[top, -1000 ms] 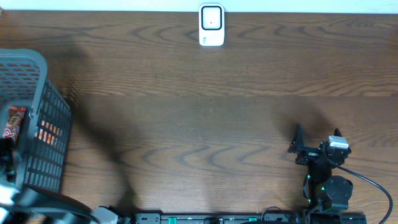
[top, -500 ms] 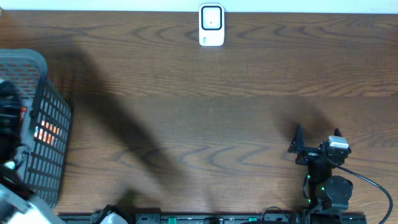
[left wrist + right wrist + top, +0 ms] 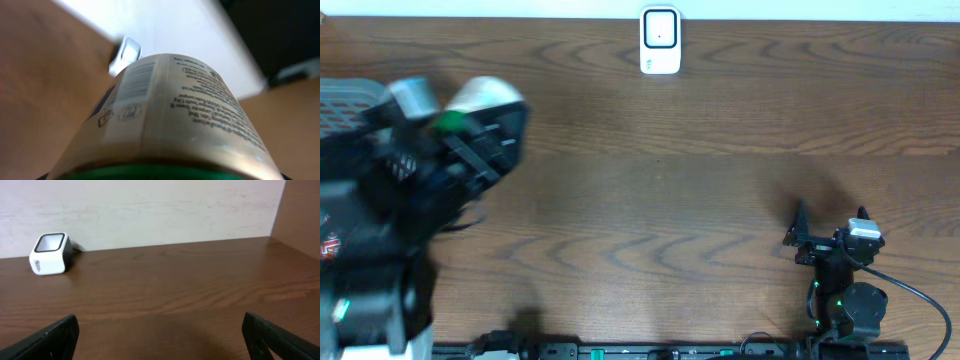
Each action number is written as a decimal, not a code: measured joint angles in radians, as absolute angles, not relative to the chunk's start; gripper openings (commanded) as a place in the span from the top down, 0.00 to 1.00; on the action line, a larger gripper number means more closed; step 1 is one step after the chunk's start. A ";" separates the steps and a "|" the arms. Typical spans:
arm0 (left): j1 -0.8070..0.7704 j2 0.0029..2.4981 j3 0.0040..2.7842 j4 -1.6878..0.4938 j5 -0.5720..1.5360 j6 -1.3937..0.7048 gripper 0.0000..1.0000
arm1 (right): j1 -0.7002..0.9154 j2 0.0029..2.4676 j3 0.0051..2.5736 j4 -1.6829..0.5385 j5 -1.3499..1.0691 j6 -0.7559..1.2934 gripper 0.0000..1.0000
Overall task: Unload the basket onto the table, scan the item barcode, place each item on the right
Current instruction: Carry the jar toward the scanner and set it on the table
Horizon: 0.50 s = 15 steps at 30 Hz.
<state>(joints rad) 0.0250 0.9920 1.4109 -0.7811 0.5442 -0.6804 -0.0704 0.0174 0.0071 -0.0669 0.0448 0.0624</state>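
Two arms stand at the bench (image 3: 720,180), and only one has hold of anything. From overhead, the left claw (image 3: 492,128) is up at the far left of the bench, badly blurred, with its jaws closed on a cream-coloured bottle (image 3: 485,95). A touch of green (image 3: 448,122) shows at the bottle's nearer end. The arm hides most of the grey mesh basket (image 3: 345,92) at the left edge.

The left wrist camera sees the bottle (image 3: 170,110) filling the lower middle of the view. It lies lengthwise away from the lens, with a green band (image 3: 165,172) at the bottom edge. Its barcode (image 3: 136,82) sits on the upper left flank, turned up and to the left, with fine print to its right. The claw's own fingers cannot be seen here. Beyond the bottle, out of focus, the white scanner (image 3: 125,52) stands where the bench meets the pale wall (image 3: 190,35) — well apart from the bottle.

Overhead, the scanner (image 3: 660,40) sits at the far edge, near the middle. The right claw (image 3: 828,235) rests near the front right of the bench, jaws spread wide and holding nothing. Its wrist view shows both dark fingertips (image 3: 55,335) low in the corners — bare wood between them and the scanner (image 3: 49,253) far off to the left.
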 measured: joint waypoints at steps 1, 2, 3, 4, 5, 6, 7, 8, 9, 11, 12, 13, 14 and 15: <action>-0.037 1.027 1.403 -0.781 0.506 -0.680 0.41 | -0.070 0.017 0.007 -0.067 0.045 0.062 0.01; -0.098 1.064 1.398 -0.781 0.467 -0.680 0.41 | -0.070 0.017 0.007 -0.067 0.045 0.062 0.01; -0.156 1.110 1.394 -0.780 0.425 -0.680 0.41 | -0.070 0.017 0.007 -0.067 0.045 0.063 0.01; -0.204 1.153 1.390 -0.778 0.388 -0.680 0.41 | -0.070 0.017 0.007 -0.067 0.045 0.062 0.01; -0.257 1.206 1.385 -0.775 0.347 -0.679 0.41 | -0.070 0.017 0.007 -0.067 0.045 0.063 0.01; -0.302 1.258 1.380 -0.775 0.308 -0.680 0.41 | -0.070 0.017 0.007 -0.067 0.045 0.062 0.01; -0.345 1.311 1.377 -0.774 0.270 -0.680 0.41 | -0.070 0.017 0.007 -0.067 0.045 0.062 0.01; -0.386 1.368 1.376 -0.767 0.231 -0.680 0.41 | -0.070 0.017 0.007 -0.067 0.045 0.063 0.01; -0.414 1.411 1.375 -0.759 0.205 -0.680 0.41 | -0.070 0.017 0.007 -0.067 0.045 0.062 0.01; -0.471 1.514 1.375 -0.739 0.161 -0.680 0.41 | -0.070 0.017 0.007 -0.067 0.045 0.062 0.01; -0.496 1.571 1.375 -0.728 0.146 -0.681 0.41 | -0.070 0.017 0.007 -0.067 0.045 0.062 0.01; -0.512 1.611 1.375 -0.717 0.136 -0.683 0.41 | -0.070 0.017 0.007 -0.067 0.045 0.062 0.01; -0.528 1.656 1.374 -0.706 0.126 -0.685 0.41 | -0.070 0.017 0.007 -0.067 0.045 0.062 0.01; -0.544 1.710 1.374 -0.696 0.119 -0.686 0.41 | -0.070 0.017 0.007 -0.067 0.045 0.062 0.01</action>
